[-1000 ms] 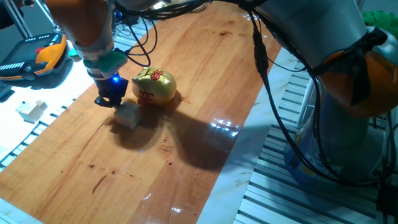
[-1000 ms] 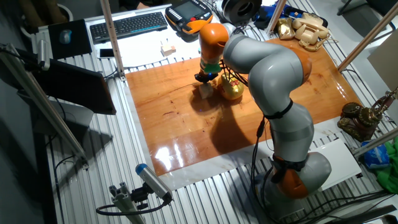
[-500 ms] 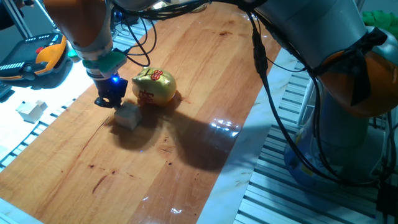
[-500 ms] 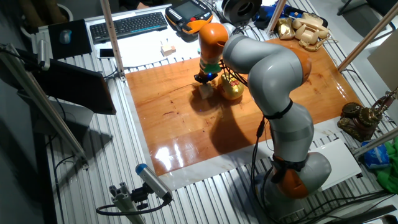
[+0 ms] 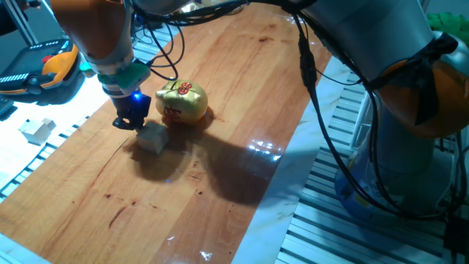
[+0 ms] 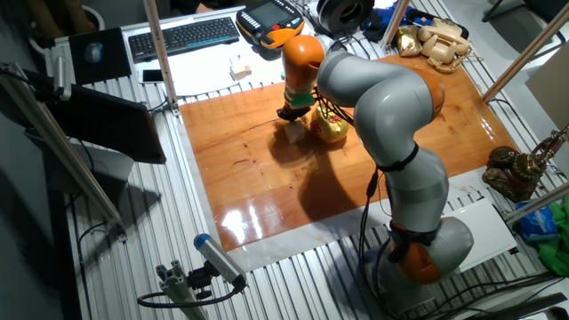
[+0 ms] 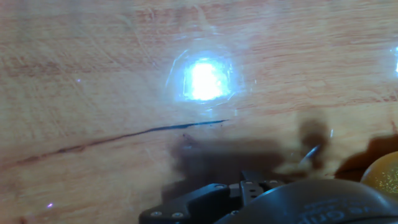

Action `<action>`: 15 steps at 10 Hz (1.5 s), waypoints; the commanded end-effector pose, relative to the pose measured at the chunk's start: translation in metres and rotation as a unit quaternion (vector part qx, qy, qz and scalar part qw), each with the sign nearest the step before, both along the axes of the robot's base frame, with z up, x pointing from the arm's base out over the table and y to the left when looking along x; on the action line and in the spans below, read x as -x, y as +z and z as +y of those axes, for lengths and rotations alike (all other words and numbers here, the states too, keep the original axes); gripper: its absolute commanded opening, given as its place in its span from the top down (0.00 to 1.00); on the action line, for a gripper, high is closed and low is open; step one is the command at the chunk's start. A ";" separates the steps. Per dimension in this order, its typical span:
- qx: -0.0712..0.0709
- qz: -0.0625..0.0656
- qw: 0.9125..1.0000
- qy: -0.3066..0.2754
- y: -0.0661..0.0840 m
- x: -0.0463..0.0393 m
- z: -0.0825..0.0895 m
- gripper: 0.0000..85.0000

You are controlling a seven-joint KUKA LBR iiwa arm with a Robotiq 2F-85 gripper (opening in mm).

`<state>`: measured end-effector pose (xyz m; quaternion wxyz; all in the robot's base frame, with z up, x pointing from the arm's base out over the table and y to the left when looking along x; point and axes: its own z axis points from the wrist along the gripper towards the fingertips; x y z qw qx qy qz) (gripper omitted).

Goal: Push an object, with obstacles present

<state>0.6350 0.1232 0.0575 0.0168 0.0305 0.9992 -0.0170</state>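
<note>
The KUKA arm is reaching across the wooden board from the right, bent over w/ its wrist pointing straight down at the board's far-left part. Prob. that posture is chosen so the tip can act as a pusher, not a grabber.

Board is lying on a slatted metal table; it's carrying only two loose things. No containers in sight, so nothing is sitting inside anything.

Next in size, the golden piggy bank: it's sitting just right of the gripper, red markings facing up and toward the near side. As the obstacle it's crowding the right side, so any push prob. has to go toward the near or left side, away from it.

The gripper is hanging low over the board w/ a blue light glowing on it, tip at the far-left edge of the wooden cube; looks like it's touching or very nearly, can't tell which. Fingers: can't tell whether they're spread or closed. Fixed views show only a dark clump, and the hand view is showing just the black housing at the bottom edge, plus a bright light patch on the wood.

The cube is resting flat on the board, near-left of the piggy bank and apart from it, w/ a gap of bare wood between.

Off the board at far left, a similar pale block is lying on the white surface, not part of the job.
</note>
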 end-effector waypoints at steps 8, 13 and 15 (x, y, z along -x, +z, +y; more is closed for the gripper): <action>-0.011 0.003 1.000 0.011 0.042 -0.0093 -0.007 1.00; -0.009 -0.005 1.000 0.024 0.063 -0.0025 -0.016 1.00; -0.003 -0.006 0.999 0.037 0.071 0.0014 -0.024 1.00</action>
